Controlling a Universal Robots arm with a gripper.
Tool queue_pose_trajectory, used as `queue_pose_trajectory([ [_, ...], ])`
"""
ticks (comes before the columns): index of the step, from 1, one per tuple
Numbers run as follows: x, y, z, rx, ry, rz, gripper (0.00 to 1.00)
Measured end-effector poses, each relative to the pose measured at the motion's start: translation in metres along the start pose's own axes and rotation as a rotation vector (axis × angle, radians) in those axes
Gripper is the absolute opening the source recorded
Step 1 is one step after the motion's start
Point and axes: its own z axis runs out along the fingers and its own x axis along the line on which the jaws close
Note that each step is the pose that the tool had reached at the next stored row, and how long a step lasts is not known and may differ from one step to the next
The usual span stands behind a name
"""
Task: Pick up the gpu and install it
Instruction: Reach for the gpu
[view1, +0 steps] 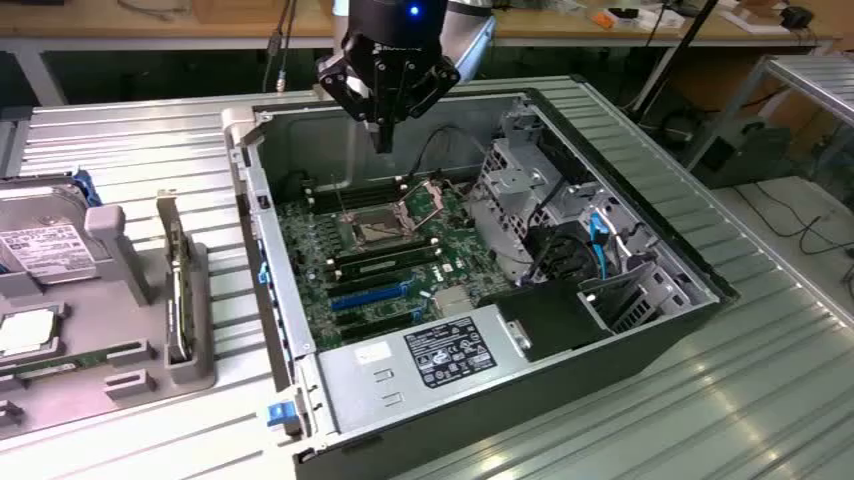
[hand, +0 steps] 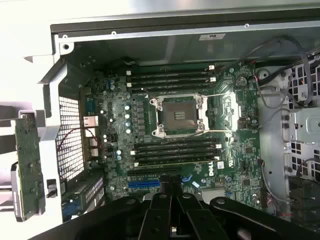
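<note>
**Gpu not yet picked up, gripper empty over the case**

From my seat, the job looks barely begun. The gripper (view1: 384, 145) hangs above the far end of the open computer case (view1: 601, 390), over the motherboard (view1: 387, 250). Its jaws are pressed together with nothing between them.

The gpu (view1: 174, 290), as far as I can make it out, is the thin card standing on edge in the grey tray (view1: 187, 375). That puts it outside the case, on the exterior view's left, well apart from the gripper. The wrist view catches the same card (hand: 27, 160) just beyond the case wall. The hard drive (view1: 40, 245) lies further out on that tray.

On the board, the blue slot (view1: 367, 297) and the dark slots beside it look unoccupied. By my reckoning, both the pick-up and the installation remain to be done.
</note>
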Motion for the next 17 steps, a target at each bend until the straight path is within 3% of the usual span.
queue_pose_trajectory([
  [13,0.0001,0.0000,0.0000,0.0000,-0.0001,0.000,0.11],
  [17,0.0057,-0.0004,-0.0001,0.0000,0.0000,0.000,0.11],
])
